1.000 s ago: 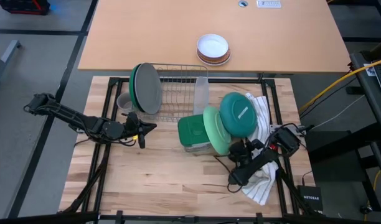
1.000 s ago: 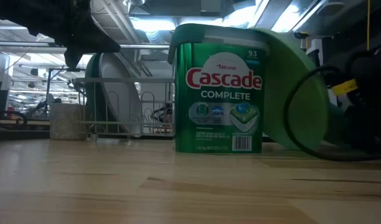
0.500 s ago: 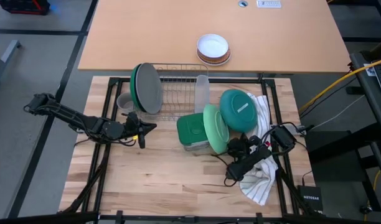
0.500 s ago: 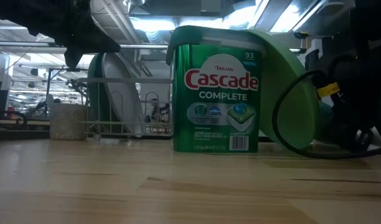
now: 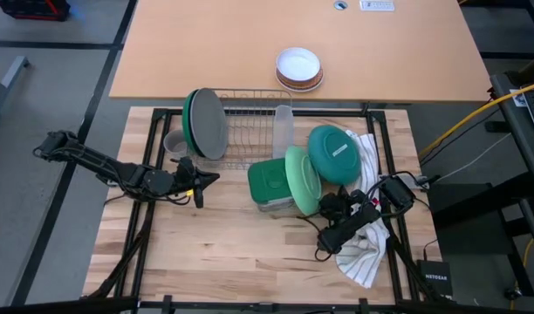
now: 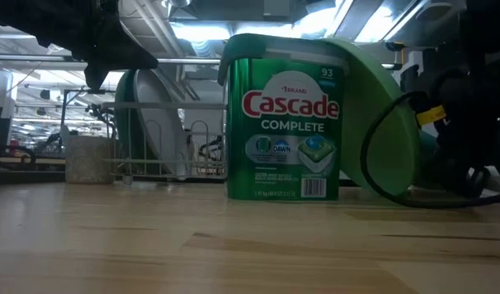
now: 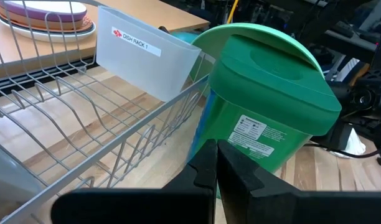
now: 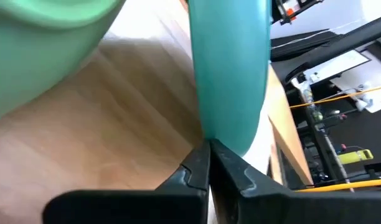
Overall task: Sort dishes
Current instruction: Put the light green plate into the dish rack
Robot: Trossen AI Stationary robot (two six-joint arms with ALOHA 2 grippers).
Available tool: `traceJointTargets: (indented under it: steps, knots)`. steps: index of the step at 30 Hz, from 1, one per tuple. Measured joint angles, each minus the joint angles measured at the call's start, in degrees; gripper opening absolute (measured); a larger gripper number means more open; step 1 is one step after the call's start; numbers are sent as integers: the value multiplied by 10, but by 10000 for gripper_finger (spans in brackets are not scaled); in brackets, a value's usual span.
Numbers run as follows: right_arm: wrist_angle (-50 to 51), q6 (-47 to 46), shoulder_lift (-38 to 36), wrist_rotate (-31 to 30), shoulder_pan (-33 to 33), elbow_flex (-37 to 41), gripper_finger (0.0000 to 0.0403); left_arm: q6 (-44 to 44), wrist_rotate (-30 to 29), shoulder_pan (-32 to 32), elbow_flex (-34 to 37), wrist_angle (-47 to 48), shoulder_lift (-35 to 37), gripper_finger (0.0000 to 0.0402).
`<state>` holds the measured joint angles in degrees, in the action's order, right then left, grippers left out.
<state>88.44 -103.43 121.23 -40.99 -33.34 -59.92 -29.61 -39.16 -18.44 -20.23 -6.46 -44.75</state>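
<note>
A dark green plate (image 5: 190, 122) and a grey plate (image 5: 208, 125) stand on edge in the wire rack (image 5: 249, 122). A small grey mug (image 5: 174, 142) stands at the rack's left. A light green plate (image 5: 300, 180) leans on a green Cascade tub (image 5: 269, 185). A teal plate (image 5: 334, 154) leans on the light green one. My right gripper (image 5: 328, 206) is shut at the teal plate's near rim. My left gripper (image 5: 200, 181) is shut and empty, just near of the rack's left end, pointing right. My right gripper meets the teal plate at its lower near rim (image 8: 231, 134), the fingertips (image 8: 193, 163) closed on the rim's edge. The fingers come level from the table's near right side. The plate stands tilted, its upper part resting against the light green plate (image 8: 47, 43).
A white striped towel (image 5: 365, 253) lies under my right arm at the right edge. A white bowl on brown-rimmed ones (image 5: 298, 66) sits on the far table. The rack has a clear plastic cutlery holder (image 7: 147, 59). Bare wood lies at front centre.
My right gripper has gone a little toward the table's left and far side. The teal plate, the light green plate and the Cascade tub have all shifted slightly left with it, then stopped.
</note>
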Motion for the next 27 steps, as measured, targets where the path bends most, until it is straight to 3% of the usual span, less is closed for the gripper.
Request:
traceJointTargets:
  steps: [15, 23, 27]
  knots:
    - [16, -14, 0, 80, -24, 0, 2, -16, 0, -1, 0, -9, 0, 1]
    - [16, -16, 0, 79, -30, 0, 2, 50, 55, -1, 0, -191, 0, 1]
    - [16, -18, 0, 73, -30, 0, 2, 65, 59, 7, -15, -219, 0, 1]
